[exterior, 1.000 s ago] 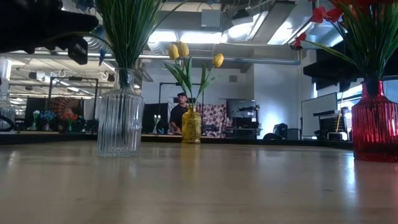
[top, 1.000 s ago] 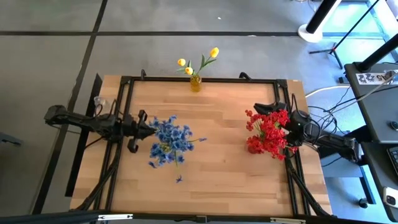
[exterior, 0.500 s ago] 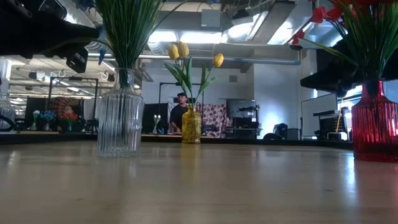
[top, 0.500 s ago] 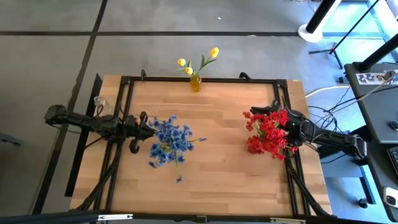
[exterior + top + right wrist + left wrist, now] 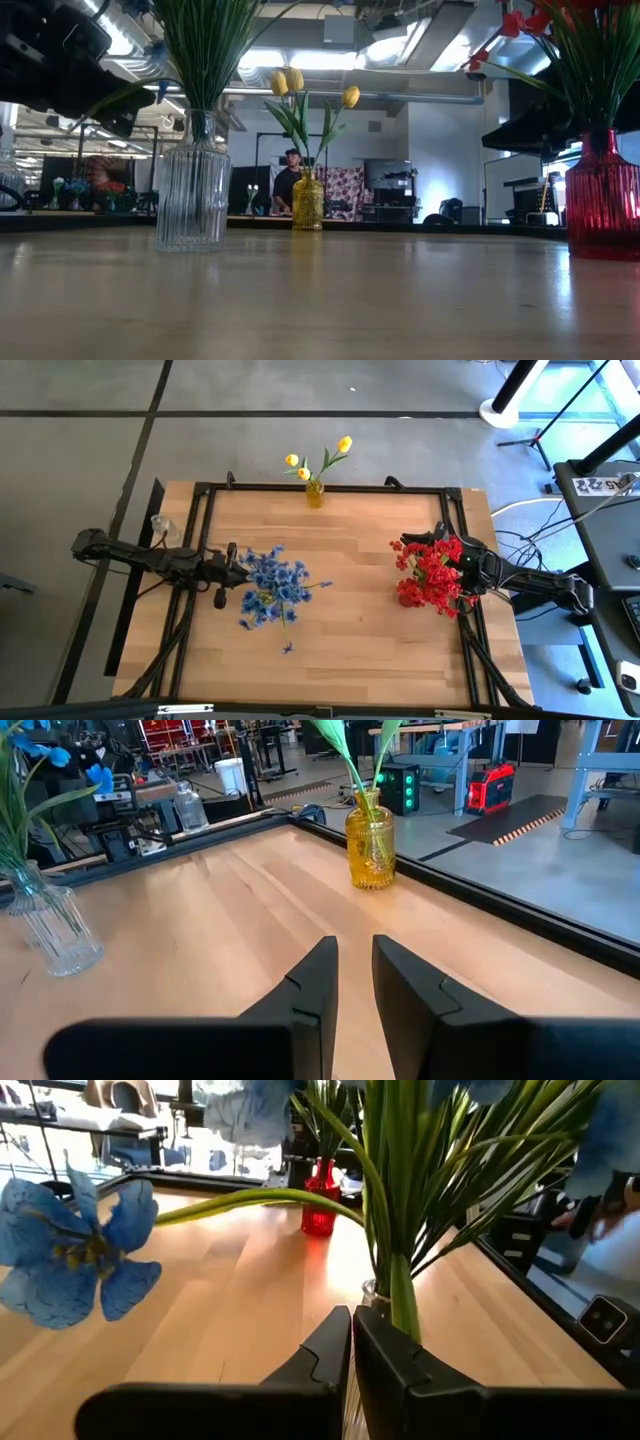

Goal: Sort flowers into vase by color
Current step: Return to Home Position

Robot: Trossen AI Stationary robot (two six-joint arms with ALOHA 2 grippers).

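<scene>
Blue flowers (image 5: 272,588) stand in a clear ribbed vase (image 5: 193,185) on the table's left half. Red flowers (image 5: 432,575) fill a red vase (image 5: 603,195) on the right. Yellow tulip buds (image 5: 318,460) stand in a yellow vase (image 5: 307,200) at the far edge. My left gripper (image 5: 243,567) is shut and level, just left of the blue bunch; the left wrist view has its green stems (image 5: 395,1200) right ahead of the fingertips (image 5: 352,1320). My right gripper (image 5: 412,543) hovers at the far side of the red bunch, narrowly open (image 5: 355,948), and touches nothing.
A blue blossom (image 5: 288,648) hangs from the bunch above the wood toward the table's near edge. A black frame (image 5: 330,488) runs around the tabletop. The table's middle (image 5: 350,580) is bare wood between the vases. A person (image 5: 288,180) stands in the room far behind the table.
My left gripper has come down a little beside the blue bunch. My right gripper has shifted slightly toward the table's left, along the far side of the red flowers. The vases and flowers have stayed in place.
</scene>
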